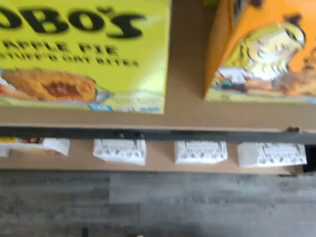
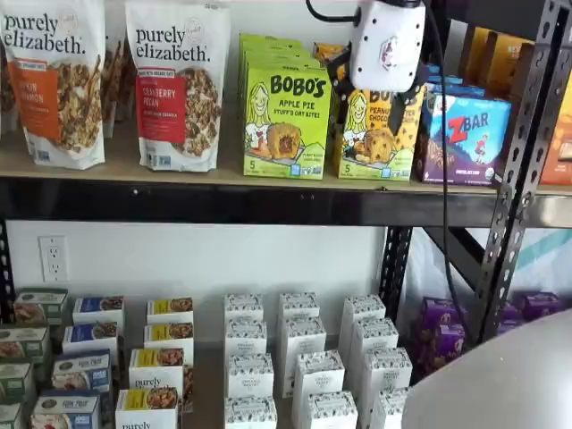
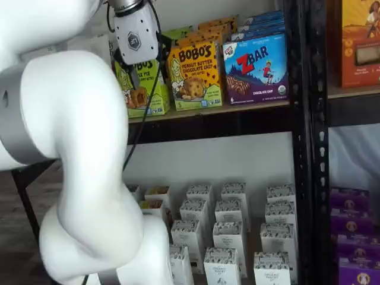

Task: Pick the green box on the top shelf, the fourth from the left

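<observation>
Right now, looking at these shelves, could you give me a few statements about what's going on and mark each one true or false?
1. The green box stands upright on the top shelf. True.
2. The gripper has lifted the green box off the shelf. False: the box sits on the board.
3. An orange Bobo's box stands beside the green box. True.
4. The ZBar box is on the lower shelf. False: it is on the top shelf.
5. White boxes fill the lower shelf. True.

Two granola bags (image 2: pixel 54 80), one green box (image 2: pixel 286 121), one orange box (image 2: pixel 380 134), one ZBar box (image 2: pixel 465 138).
</observation>
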You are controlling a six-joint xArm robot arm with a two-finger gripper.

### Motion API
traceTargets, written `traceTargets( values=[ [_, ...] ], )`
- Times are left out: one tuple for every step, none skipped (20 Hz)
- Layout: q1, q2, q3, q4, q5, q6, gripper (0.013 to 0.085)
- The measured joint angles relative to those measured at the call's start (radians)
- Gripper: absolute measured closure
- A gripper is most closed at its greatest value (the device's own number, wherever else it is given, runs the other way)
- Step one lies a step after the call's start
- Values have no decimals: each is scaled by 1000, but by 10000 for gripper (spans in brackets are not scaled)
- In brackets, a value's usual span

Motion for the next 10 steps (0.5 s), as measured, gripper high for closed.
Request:
traceTargets(
  values=[
    [2,5,0,2,-19,3,130],
    [5,11,-3,3,-33,5,130],
    [9,20,-8,2,-43,9,130],
    [14,26,-12,-4,-51,15,130],
    [21,35,-19,-16,-56,23,130],
    [27,44,-27,-24,-56,29,130],
    [32,52,-35,-32,-55,35,130],
    [36,58,-40,-40,-56,40,130],
    [38,64,-44,-41,-62,42,130],
    [37,67,-46,-36,-77,41,130]
  ],
)
